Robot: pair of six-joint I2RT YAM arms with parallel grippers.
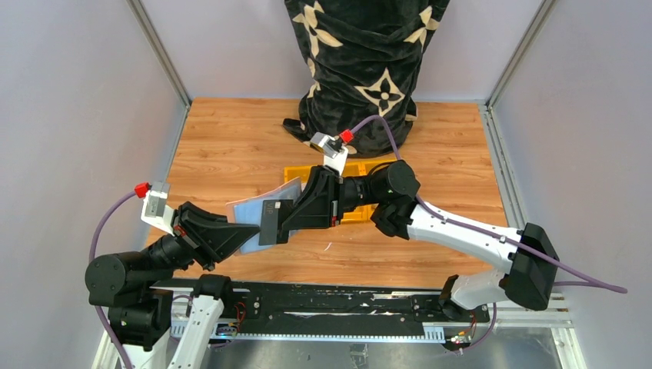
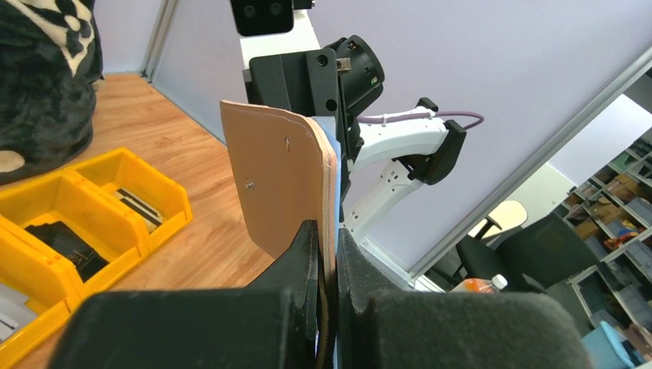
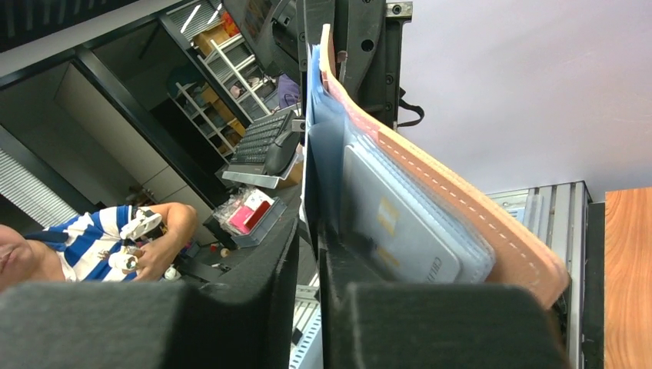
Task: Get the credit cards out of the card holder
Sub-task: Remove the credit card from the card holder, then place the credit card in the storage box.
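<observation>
The taupe-brown card holder (image 2: 284,173) is held up in the air, edge-on, between both grippers. My left gripper (image 2: 327,257) is shut on its lower edge. In the right wrist view the holder (image 3: 469,219) curves to the right, with blue-grey sleeves and a silvery credit card (image 3: 396,227) with gold marks lying in it. My right gripper (image 3: 309,234) is shut on a thin dark grey card edge (image 3: 314,146) on the holder's left side. In the top view the grippers (image 1: 265,224) meet over the table, with blue-grey sheets (image 1: 257,206) fanning out above them.
A yellow three-compartment tray (image 1: 296,174) lies behind the right gripper; it also shows in the left wrist view (image 2: 108,163) with dark items inside. A black patterned bag (image 1: 361,61) stands at the back. The wooden table (image 1: 231,146) has grey walls on both sides.
</observation>
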